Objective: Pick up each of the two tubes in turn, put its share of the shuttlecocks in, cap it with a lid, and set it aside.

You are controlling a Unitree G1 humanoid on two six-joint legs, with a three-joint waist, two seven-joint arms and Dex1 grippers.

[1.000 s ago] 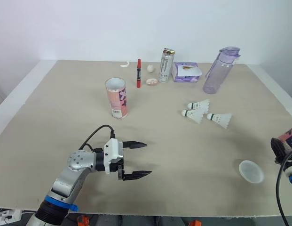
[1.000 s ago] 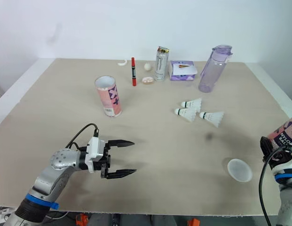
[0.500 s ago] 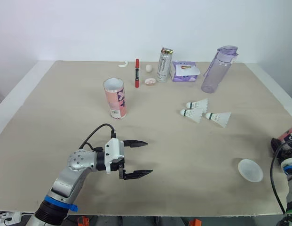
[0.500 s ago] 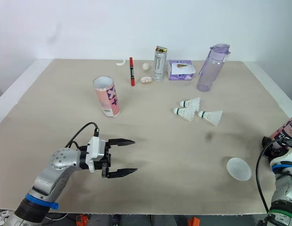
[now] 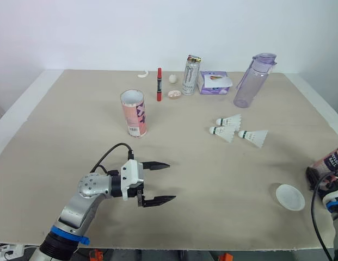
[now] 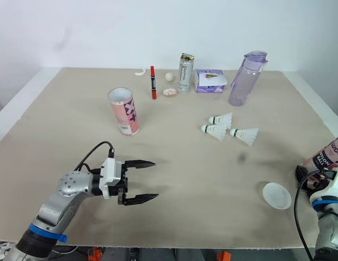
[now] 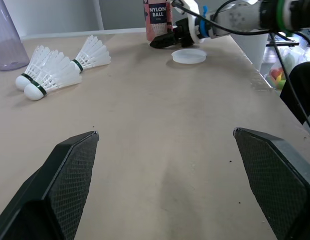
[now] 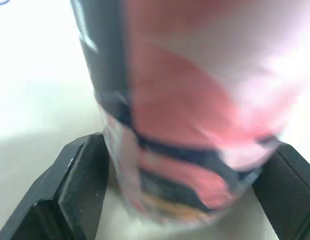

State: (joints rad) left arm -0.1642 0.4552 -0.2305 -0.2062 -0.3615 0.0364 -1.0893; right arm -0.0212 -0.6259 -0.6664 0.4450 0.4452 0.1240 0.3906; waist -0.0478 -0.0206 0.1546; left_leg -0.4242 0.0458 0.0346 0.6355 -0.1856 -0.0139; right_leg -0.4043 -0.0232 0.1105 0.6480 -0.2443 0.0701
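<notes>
— What's the right claw (image 6: 309, 175) got?

— A pink tube (image 6: 327, 155), low at the right edge of the frame. The claw is clamped on it. From that arm's own wrist you see a black finger (image 8: 80, 185) pressed against each side of the tube, near its foot. The label is a blur there. The other arm's wrist camera, looking across the table (image 5: 60, 136), gives what that close look can't. It shows "NYLON BALL" printed on the tube, which is more or less upright beside the table's right edge. Whether its foot rests on the table, I can't tell.

— And the left claw (image 5: 171, 181)?

— Spread wide in the lower left of the frame, low over the table, with nothing between its fingers.

— What's around them?

— A white lid (image 5: 290, 197) lies flat just left of the right claw. Three shuttlecocks (image 5: 223, 132) lie bunched together right of centre, higher up. An open tube (image 5: 135, 113) stands upright left of centre, well apart from both claws. Along the top of the frame are a red pen (image 5: 159, 84), a can (image 5: 192, 75) and a purple bottle (image 5: 254, 80).
</notes>
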